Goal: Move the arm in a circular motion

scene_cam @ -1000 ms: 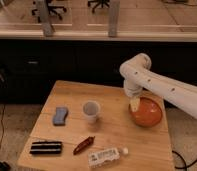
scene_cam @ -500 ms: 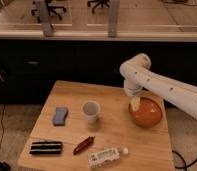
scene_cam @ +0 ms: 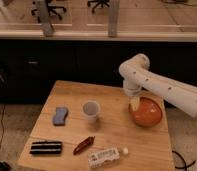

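The arm (scene_cam: 157,85) had barely shifted in the last second, and its claw (scene_cam: 134,104) hung at the left rim of the orange bowl (scene_cam: 148,115) on the counter (scene_cam: 112,97). Whether the claw was apart or together could not be told. The circle looked paused or very slow.

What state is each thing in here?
Arm: bent, reaching over the table.
Pincer: pointing down at the bowl rim.
Bowl: on the table, under the pincer.
Cup: upright, mouth up.
Bottle: lying on its side.
Sponge: lying flat.
Packet: lying flat.
Black bar: lying flat.
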Available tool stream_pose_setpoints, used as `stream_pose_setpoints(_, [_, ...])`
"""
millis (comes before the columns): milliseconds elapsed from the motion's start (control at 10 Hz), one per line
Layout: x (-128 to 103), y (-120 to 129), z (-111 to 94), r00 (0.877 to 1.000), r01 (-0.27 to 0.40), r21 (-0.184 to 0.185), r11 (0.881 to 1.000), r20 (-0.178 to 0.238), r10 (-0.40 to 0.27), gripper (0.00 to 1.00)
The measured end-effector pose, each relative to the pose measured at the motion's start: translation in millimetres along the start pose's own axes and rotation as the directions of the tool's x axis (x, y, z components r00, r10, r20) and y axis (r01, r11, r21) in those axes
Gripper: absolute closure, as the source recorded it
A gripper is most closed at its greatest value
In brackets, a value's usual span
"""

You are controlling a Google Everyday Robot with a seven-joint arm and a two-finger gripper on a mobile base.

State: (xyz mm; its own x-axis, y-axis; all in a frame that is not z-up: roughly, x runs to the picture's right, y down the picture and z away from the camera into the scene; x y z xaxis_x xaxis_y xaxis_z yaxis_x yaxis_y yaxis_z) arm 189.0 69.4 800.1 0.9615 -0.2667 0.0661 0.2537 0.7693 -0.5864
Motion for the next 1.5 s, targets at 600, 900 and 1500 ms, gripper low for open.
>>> stream_pose_setpoints(600, [8.4,-7.0,6.5,0.999,0.033,-0.006,0.999,-0.002,-0.033,0.20])
stream_pose_setpoints(900, [11.2,-9.8,9.8,0.999,0.048,-0.009,0.999,-0.002,-0.048,0.20])
stream_pose_setpoints(1500, [24.1,-9.5,15.3,0.998,0.061,-0.015,0.998,0.002,-0.061,0.20])
